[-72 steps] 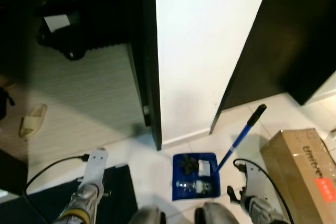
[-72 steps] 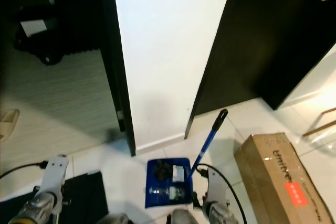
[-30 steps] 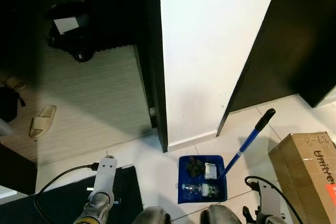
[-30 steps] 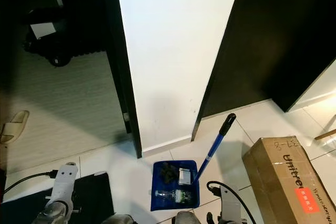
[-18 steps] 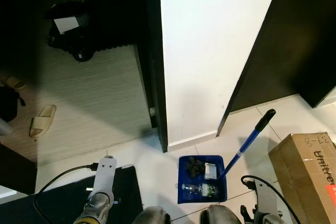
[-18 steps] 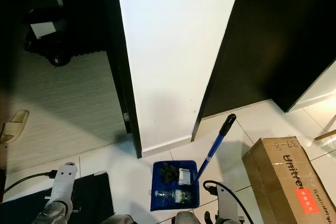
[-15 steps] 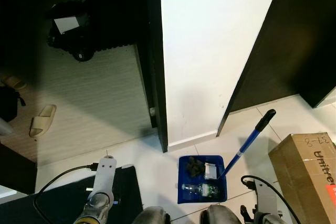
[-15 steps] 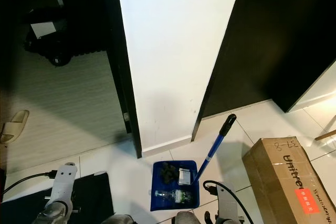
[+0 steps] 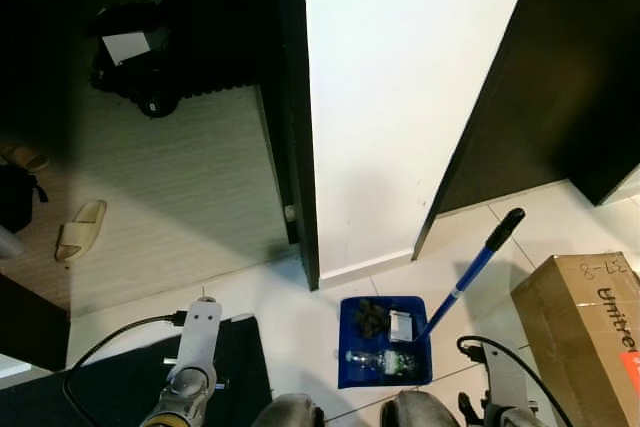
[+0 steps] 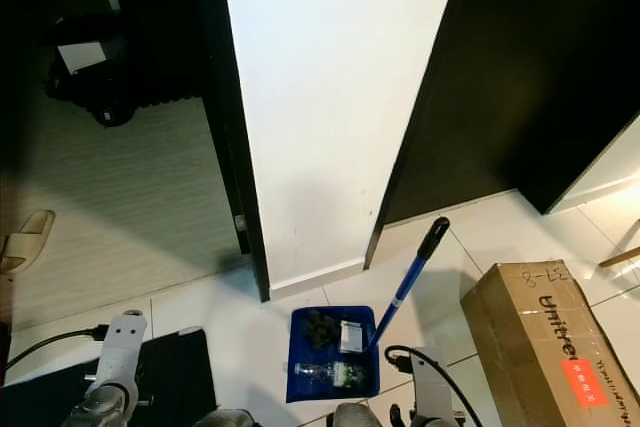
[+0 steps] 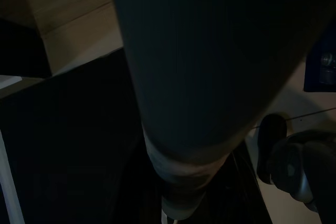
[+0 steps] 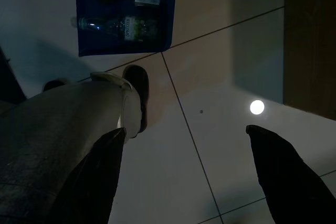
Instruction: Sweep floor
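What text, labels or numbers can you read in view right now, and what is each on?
"Unitre", cut off by the picture edge: printed on the cardboard box.
Handwritten mark on the box top, unclear, perhaps "8-23".
Orange sticker on the box: too small to read.
Label on the bottle in the blue dustpan: too blurred to read.

The cardboard box (image 9: 585, 332) runs off the right edge, its printed word cut short. The dark clump (image 9: 371, 318) in the blue dustpan (image 9: 346, 371) is too small to identify. The left wrist view is mostly dark, its pincer hidden.
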